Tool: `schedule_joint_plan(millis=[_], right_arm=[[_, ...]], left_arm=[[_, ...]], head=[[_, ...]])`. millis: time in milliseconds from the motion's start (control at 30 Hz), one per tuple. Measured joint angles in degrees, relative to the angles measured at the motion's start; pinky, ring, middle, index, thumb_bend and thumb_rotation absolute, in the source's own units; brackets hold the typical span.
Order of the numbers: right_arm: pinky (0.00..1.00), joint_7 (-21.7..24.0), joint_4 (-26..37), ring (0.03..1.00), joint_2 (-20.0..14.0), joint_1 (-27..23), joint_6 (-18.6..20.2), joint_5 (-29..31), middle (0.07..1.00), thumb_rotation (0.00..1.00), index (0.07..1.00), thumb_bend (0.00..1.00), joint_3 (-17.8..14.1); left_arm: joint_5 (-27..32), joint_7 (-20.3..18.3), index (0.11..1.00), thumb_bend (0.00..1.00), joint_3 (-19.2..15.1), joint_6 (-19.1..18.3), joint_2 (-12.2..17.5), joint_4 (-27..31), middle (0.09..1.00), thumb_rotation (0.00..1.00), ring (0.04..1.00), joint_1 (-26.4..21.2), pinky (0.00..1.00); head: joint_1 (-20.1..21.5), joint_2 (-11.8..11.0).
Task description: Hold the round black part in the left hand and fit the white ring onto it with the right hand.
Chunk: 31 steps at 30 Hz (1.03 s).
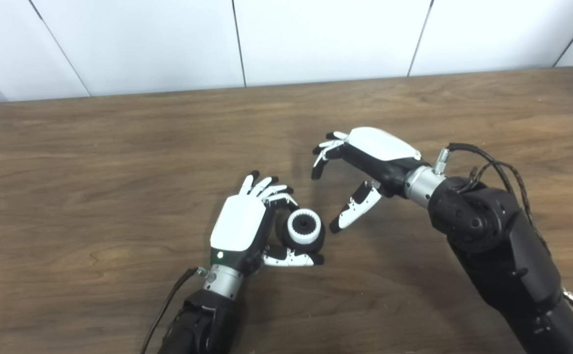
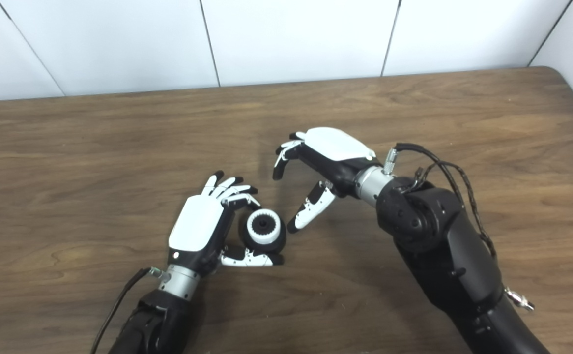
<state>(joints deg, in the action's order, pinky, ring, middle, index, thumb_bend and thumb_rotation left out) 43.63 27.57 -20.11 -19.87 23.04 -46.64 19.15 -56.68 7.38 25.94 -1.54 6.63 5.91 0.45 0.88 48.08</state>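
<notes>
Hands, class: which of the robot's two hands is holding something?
The left hand, closed around the round black part with the white ring on it; the right hand is open and empty.

You've got both head cams side by side, angled down at the wooden table [image 1: 119,147] from fairly close, facing the white wall [image 2: 291,34], sharing nearly all of that tabletop.
</notes>
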Motion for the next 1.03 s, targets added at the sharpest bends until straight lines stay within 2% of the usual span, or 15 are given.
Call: schedule_joint_plan(millis=[167, 200, 233, 267, 333, 567, 733, 833, 1033], right_arm=[[0.91, -0.3, 0.0, 0.971, -0.2, 0.0, 0.0, 0.6, 0.842, 0.23, 0.635, 1.0, -1.0], [0.92, -0.3, 0.0, 0.972, -0.2, 0.0, 0.0, 0.8, 0.833, 0.22, 0.628, 1.0, -1.1], [0.92, -0.4, 0.0, 0.972, -0.2, 0.0, 0.0, 1.1, 0.829, 0.22, 0.627, 1.0, -1.1], [0.92, -0.4, 0.0, 0.972, -0.2, 0.0, 0.0, 1.2, 0.835, 0.23, 0.63, 1.0, -1.2], [0.93, -0.5, -0.1, 0.971, -0.2, 0.0, 0.0, 1.2, 0.847, 0.23, 0.636, 1.0, -1.1], [0.92, -0.8, -0.2, 0.949, -0.2, 0.0, -0.3, 1.1, 0.775, 0.25, 0.626, 1.0, -1.0], [0.92, -1.3, -0.3, 0.955, -0.1, 0.0, -0.3, 1.0, 0.833, 0.26, 0.642, 1.0, -0.7], [0.93, -1.6, -0.4, 0.951, -0.1, 0.0, -0.3, 0.9, 0.783, 0.25, 0.629, 1.0, -0.7], [0.94, -1.6, -0.4, 0.968, 0.0, 0.1, 0.0, -0.1, 0.813, 0.26, 0.644, 1.0, -0.3]], left_arm=[[0.1, -1.8, 0.495, 0.52, -0.4, -0.4, 0.3, 0.3, 0.812, 0.08, 0.919, 0.0, 1.0], [0.1, -2.1, 0.55, 0.73, -0.5, -0.5, 0.4, 0.5, 0.813, 0.16, 0.918, 0.0, 1.0], [0.1, -2.2, 0.583, 0.85, -0.5, -0.6, 0.4, 0.5, 0.816, 0.21, 0.918, 0.0, 1.0], [0.1, -2.4, 0.607, 0.93, -0.6, -0.6, 0.5, 0.5, 0.821, 0.25, 0.92, 0.0, 1.0], [0.1, -3.2, 0.625, 0.98, -0.7, -0.6, 0.6, 0.6, 0.83, 0.29, 0.924, 0.0, 1.0], [0.1, -4.1, 0.609, 1.0, -1.0, -0.6, 0.7, 0.9, 0.845, 0.33, 0.929, 0.0, 1.0], [0.1, -4.7, 0.614, 1.0, -1.3, -0.6, 0.8, 1.1, 0.852, 0.33, 0.936, -0.1, 1.0], [0.1, -5.0, 0.616, 1.0, -1.4, -0.5, 0.8, 1.1, 0.852, 0.33, 0.937, -0.2, 1.0], [0.0, -5.1, 0.632, 1.0, -2.0, -0.5, 0.8, 1.1, 0.847, 0.33, 0.935, -0.4, 1.0]], head=[[0.1, -0.2], [0.1, -0.2], [0.1, -0.2], [0.1, -0.2], [0.1, -0.3], [0.1, -0.4], [0.1, -0.4], [-0.1, -0.5], [-0.1, -0.7]])
